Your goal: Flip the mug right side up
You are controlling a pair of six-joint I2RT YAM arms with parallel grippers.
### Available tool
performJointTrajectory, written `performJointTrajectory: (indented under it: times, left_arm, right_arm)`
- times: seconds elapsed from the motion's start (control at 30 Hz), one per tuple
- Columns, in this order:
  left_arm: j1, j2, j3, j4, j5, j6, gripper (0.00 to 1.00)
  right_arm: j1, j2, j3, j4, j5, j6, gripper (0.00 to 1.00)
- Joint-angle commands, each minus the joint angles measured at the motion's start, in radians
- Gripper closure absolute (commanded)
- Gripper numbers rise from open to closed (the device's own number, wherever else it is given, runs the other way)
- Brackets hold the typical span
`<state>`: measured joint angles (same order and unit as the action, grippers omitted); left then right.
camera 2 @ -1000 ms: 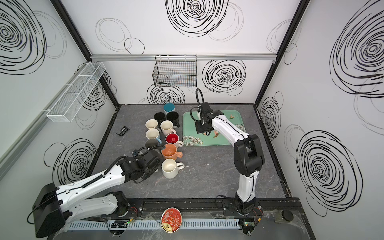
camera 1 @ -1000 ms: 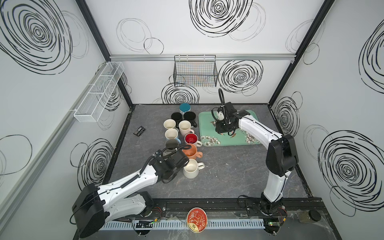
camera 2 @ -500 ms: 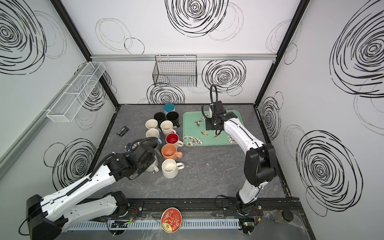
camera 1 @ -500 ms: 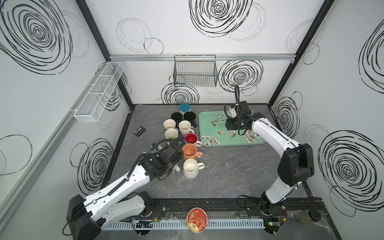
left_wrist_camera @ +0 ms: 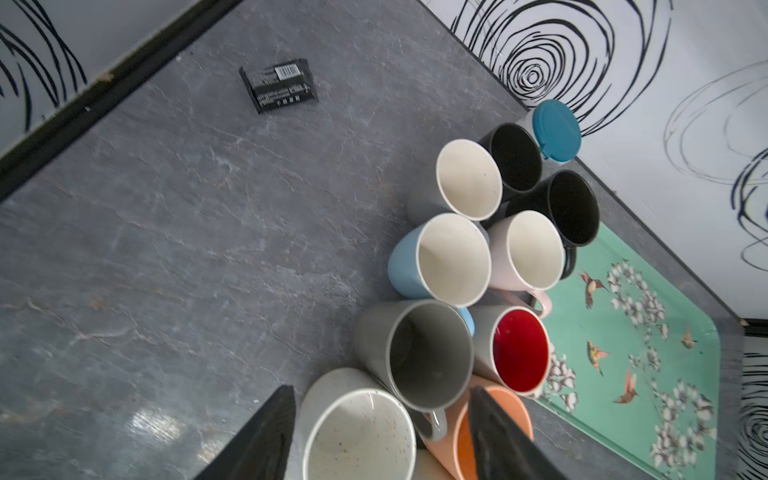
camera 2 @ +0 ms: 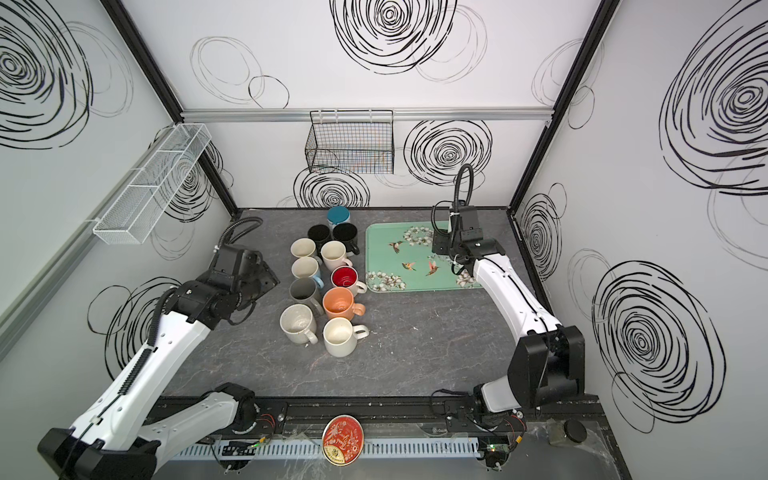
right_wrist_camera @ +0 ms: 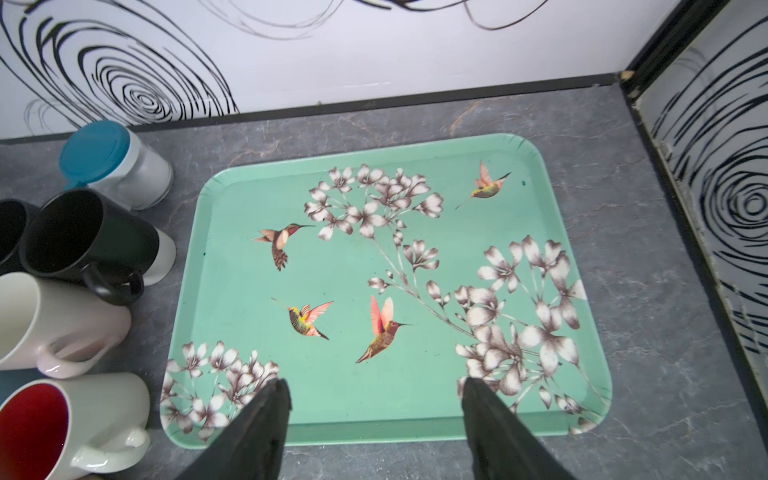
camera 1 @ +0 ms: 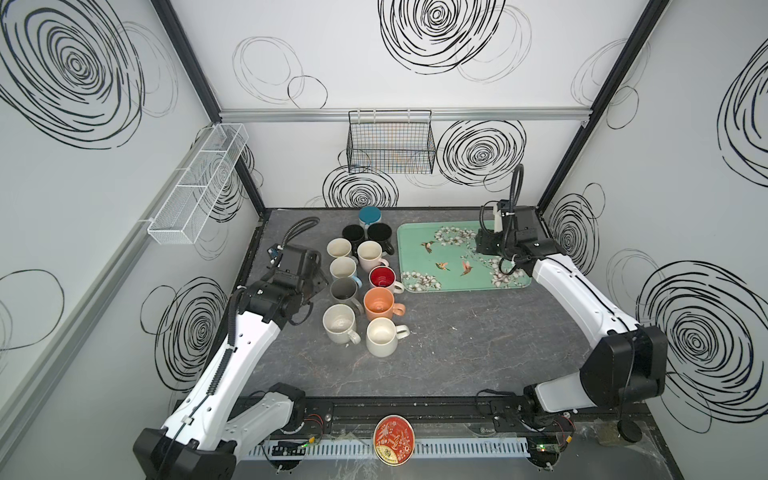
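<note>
grey marbled tabletop (camera 1: pixel 457 353), white walls (camera 1: pixel 357 54) with black swirls, left hand (left_wrist_camera: pixel 382 392) and right hand (right_wrist_camera: pixel 374 382) both wide, empty

green hummingbird tray (camera 1: pixel 415 249) flat on grey tabletop (camera 1: pixel 457 353), 1 o'clock; teal-lidded jar (camera 1: pixel 370 216) near tray, at its 10 o'clock; black wire basket (camera 1: pixel 390 143) on back wall, 12 o'clock; white mesh rack (camera 1: pixel 199 183) on side wall, 10 o'clock; red round tin (camera 1: pixel 393 439) at front rail, 6 o'clock; black packet (left_wrist_camera: pixel 279 85) lying flat on tabletop
</note>
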<state>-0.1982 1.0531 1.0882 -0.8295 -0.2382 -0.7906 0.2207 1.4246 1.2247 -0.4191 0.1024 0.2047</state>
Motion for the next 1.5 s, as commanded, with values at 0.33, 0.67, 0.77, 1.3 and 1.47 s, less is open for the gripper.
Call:
performJointTrajectory:
  times: [0.33, 0.67, 0.77, 1.3, 1.47]
  left_arm:
    - [0.322, -0.069, -0.382, 0.819, 0.146, 0.493, 0.01]
    - [0.332, -0.063, -0.739, 1.259, 0.007, 0.634, 0.01]
    - [0.331, -0.051, -0.805, 1.352, -0.001, 0.611, 0.01]
    - [0.276, 0.351, -0.972, 2.240, 0.151, 0.645, 0.01]
    - [0.169, 0.407, -0.922, 2.186, 0.052, 0.743, 0.01]
  right_arm:
    - [-0.232, -0.166, -0.384, 0.375, -0.066, 0.139, 0.00]
    - [-0.245, -0.254, -0.800, 0.879, 0.021, -0.011, 0.00]
    - [-0.245, -0.236, -0.847, 0.954, 0.034, -0.060, 0.00]
    - [-0.295, -0.059, -0.996, 1.423, -0.006, -0.064, 0.00]
    - [-0.296, -0.001, -0.969, 1.426, -0.067, -0.088, 0.00]
